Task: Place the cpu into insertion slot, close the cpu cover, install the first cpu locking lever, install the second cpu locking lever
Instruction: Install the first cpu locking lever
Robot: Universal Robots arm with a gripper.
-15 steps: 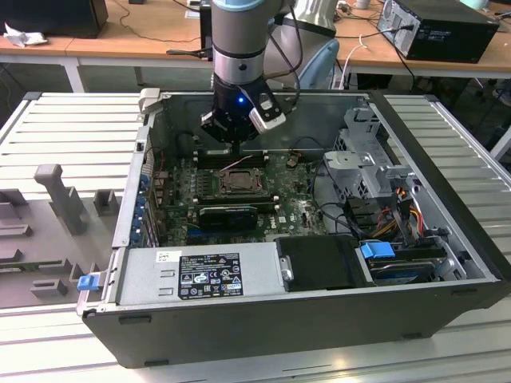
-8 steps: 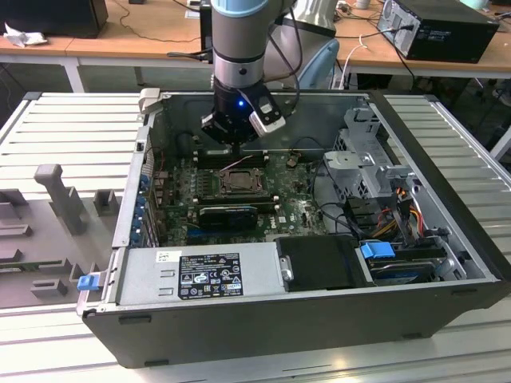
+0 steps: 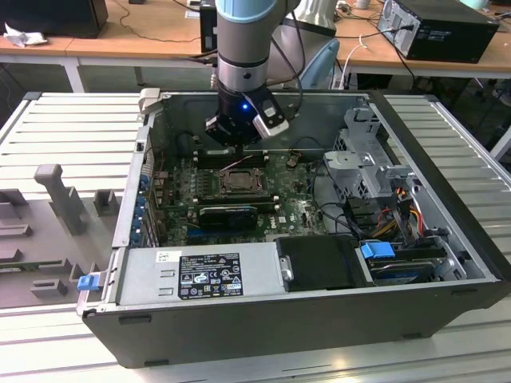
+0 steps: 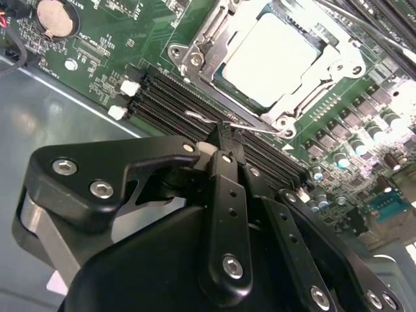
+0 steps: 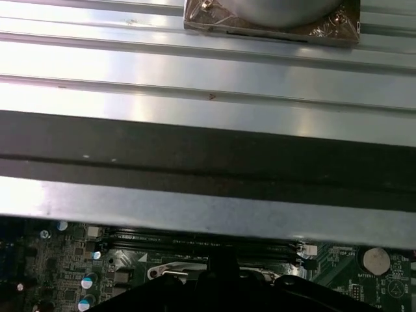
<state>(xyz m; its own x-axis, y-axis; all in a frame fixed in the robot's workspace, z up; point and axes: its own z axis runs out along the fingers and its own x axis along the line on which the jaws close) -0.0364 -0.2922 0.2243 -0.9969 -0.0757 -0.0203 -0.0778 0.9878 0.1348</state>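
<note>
The cpu (image 4: 273,55), a pale silver square, lies in the insertion slot (image 3: 238,180) in the middle of the green motherboard (image 3: 299,209). The cpu cover (image 4: 218,40), a metal frame, lies down around the chip. A thin wire locking lever (image 4: 260,128) slants up from the socket's corner over the black memory slots. My gripper (image 4: 225,135) is shut, and its narrow tips sit right at this wire. Whether they pinch it or only press on it cannot be told. In the exterior view the gripper (image 3: 237,147) hangs just behind the socket, inside the open computer case.
Black memory slots (image 4: 175,97) lie between the gripper and the socket. A coin battery (image 4: 53,16) sits on the board. The power supply (image 3: 200,275) fills the case's front, and a drive cage (image 3: 363,152) with cables stands at the exterior view's right. The case wall (image 5: 208,159) rises close behind.
</note>
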